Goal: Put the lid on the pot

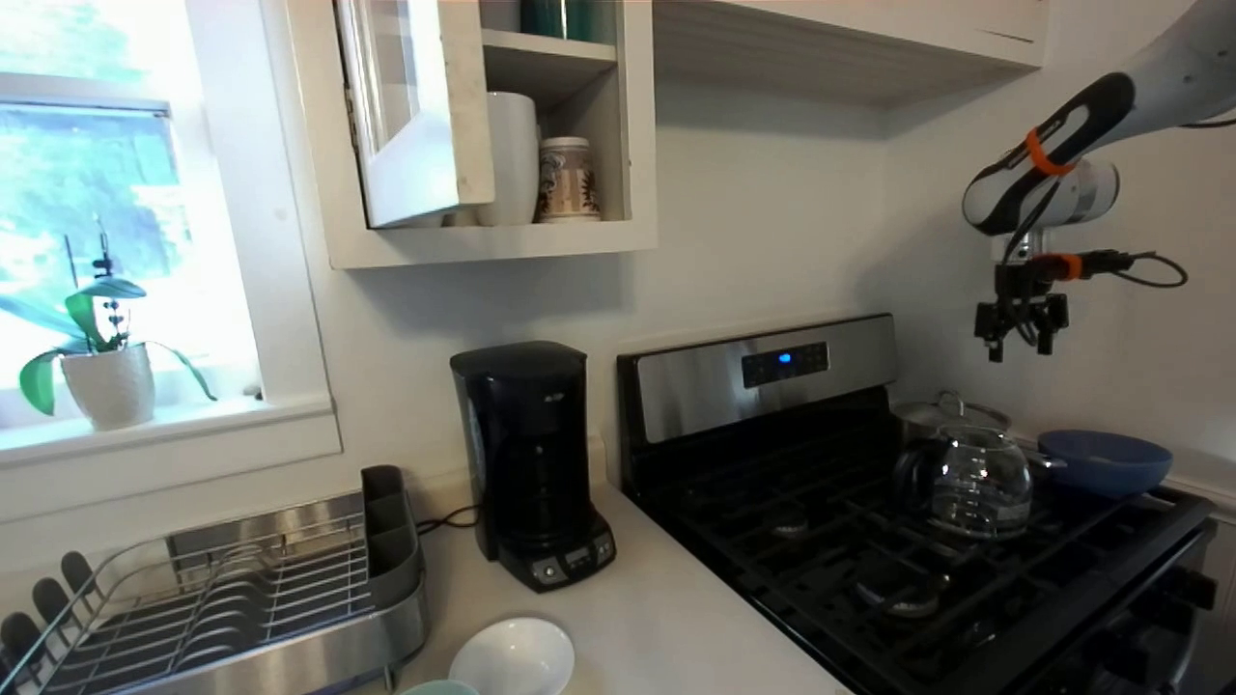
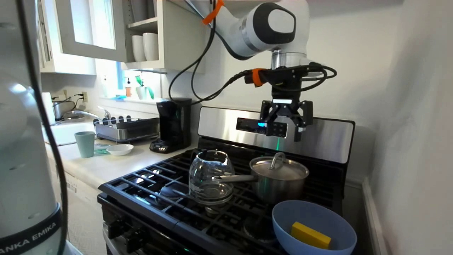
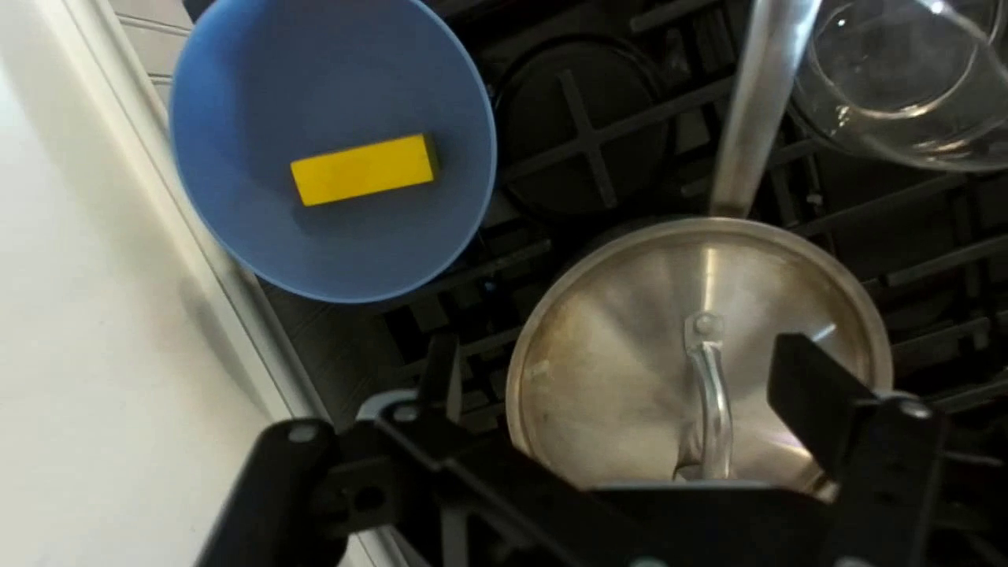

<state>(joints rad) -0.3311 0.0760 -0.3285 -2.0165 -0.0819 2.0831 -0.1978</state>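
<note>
Black two-fingered tool [image 2: 284, 135] hangs, fingers apart. Left to right in the wrist view: round blue bowl [image 3: 339, 246] holding a yellow oblong block [image 3: 364, 169]; silver metal pot [image 2: 281, 188], inside hidden by the round metal lid [image 3: 646, 350] on top; clear glass carafe [image 3: 906, 87], cut off.

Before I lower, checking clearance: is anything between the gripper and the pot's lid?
Nothing visible stands in between. In an exterior view the open gripper hangs above the lid, which already sits on the pot; in the wrist view only the gripper's own parts overlap the lid. The glass carafe and blue bowl stand aside.
</note>
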